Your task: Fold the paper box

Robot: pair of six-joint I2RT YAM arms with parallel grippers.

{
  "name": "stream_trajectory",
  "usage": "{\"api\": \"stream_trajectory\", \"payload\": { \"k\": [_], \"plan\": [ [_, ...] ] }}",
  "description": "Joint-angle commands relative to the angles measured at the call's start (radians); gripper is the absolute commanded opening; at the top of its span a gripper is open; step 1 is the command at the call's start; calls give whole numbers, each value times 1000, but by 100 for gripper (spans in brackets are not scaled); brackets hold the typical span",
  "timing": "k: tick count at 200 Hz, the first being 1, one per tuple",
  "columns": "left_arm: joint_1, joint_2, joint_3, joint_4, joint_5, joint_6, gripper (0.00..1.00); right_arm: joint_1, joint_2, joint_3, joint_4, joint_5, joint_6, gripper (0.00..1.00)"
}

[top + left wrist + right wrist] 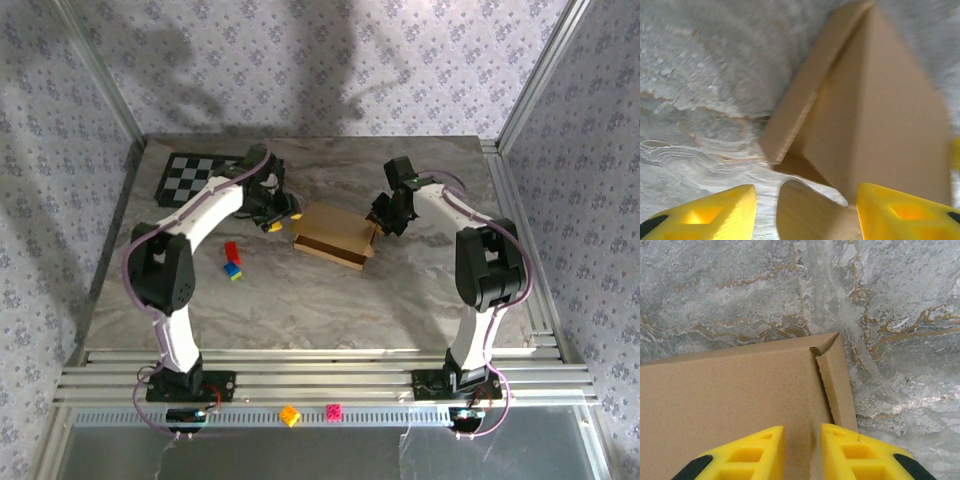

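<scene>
Well left of the paper box [335, 237], at the far side of the marble table [300, 300], lies a black-and-white checkerboard mat [195, 175]. Closer to the box's left, and nearer the arm bases than it, sit 2 small blocks touching or nearly so: a red block [231, 251] and a blue-and-green block [234, 271]. The left gripper [272, 222] hangs just beside the box's left end. In its wrist view the yellow fingers [715, 210] stand wide apart, gripping nothing, with a rounded cardboard tab [805, 212] showing in the gap and a side flap [805, 100] angling off the box. Well in front of the box, on the metal rails, rest an orange block [290, 415] and a pink block [334, 411]. The box itself, plain tan and low, lies near the table's middle between the 2 grippers. The right gripper [380, 225] is at the box's right end, its jaws narrow over the cardboard beside a folded edge strip [837, 385]. Whether they pinch it I cannot tell.
</scene>
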Motion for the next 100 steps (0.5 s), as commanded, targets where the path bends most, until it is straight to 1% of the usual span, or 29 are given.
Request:
{"api": "stream_trajectory", "payload": {
  "k": [1,19,36,56,67,100],
  "plan": [
    [1,22,40,-50,18,67,51,4,11,50,-74,30,-50,29],
    [-12,43,11,-18,42,67,45,2,10,61,-95,28,-72,33],
    [-30,32,-28,-13,29,70,44,2,-6,67,-120,31,-92,37],
    [-39,4,-110,29,30,55,44,5,-55,39,-136,42,-112,37],
    [-41,-5,-142,44,30,51,44,10,-89,3,-129,29,-114,37],
    [-46,-6,-178,77,18,44,44,41,-172,-113,-115,-7,-118,37]
  ]
}}
